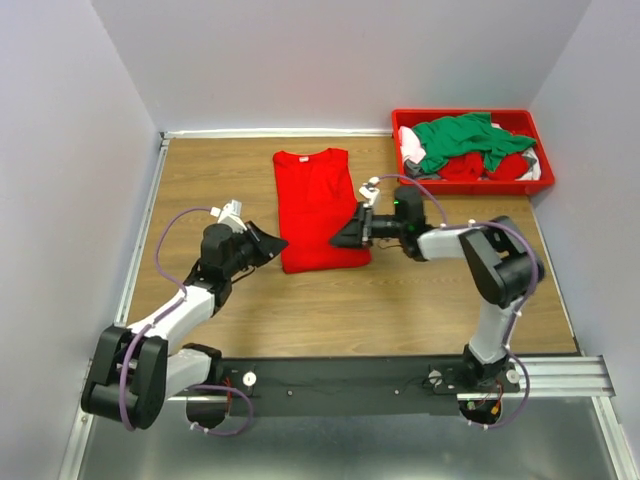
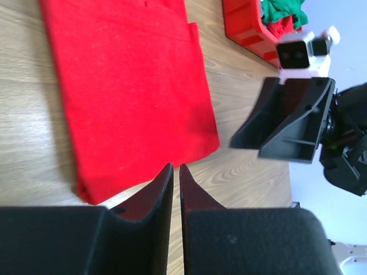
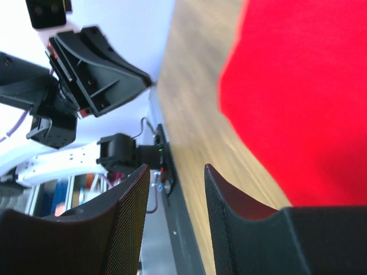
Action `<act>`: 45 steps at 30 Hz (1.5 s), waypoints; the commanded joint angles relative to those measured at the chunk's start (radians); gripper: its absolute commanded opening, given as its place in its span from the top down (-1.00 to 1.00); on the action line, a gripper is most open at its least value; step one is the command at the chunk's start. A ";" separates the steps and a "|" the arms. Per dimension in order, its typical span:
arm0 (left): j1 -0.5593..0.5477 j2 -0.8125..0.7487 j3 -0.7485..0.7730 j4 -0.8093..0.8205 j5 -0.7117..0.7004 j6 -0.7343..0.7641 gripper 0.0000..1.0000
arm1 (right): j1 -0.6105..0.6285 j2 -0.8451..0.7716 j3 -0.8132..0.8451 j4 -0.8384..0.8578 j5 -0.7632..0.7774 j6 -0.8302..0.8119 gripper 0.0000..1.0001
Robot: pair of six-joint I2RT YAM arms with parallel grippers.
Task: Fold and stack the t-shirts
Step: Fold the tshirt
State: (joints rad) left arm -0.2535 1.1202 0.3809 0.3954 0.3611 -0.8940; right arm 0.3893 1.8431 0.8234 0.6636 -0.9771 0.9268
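Note:
A red t-shirt lies flat on the wooden table, folded into a long strip with its collar at the far end. My left gripper hovers just off the strip's near left corner. Its jaws are almost together with only a thin slit and nothing between them. The red t-shirt lies beyond them. My right gripper sits at the near right corner, open and empty, with the red t-shirt to its left. More t-shirts, a green one on top, are piled in the bin.
A red plastic bin stands at the table's far right corner, holding green, red and white cloth. Grey walls close in the left, back and right sides. The two grippers face each other across the shirt's near edge, a short gap apart.

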 commanded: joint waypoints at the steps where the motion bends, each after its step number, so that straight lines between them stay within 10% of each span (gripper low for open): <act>1: -0.009 0.045 0.006 0.011 -0.014 0.004 0.67 | 0.120 0.115 0.087 0.056 0.040 0.070 -0.01; 13: -0.063 0.392 0.006 0.122 0.003 -0.028 0.82 | 0.143 0.395 0.094 0.142 0.186 0.168 0.08; 45: -0.020 0.198 0.059 0.057 -0.052 -0.014 0.84 | -0.119 0.048 -0.057 0.191 0.155 0.190 0.09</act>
State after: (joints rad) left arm -0.2825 1.3895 0.3691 0.4564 0.3500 -0.9344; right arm 0.2752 1.9476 0.6876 0.8543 -0.8627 1.0843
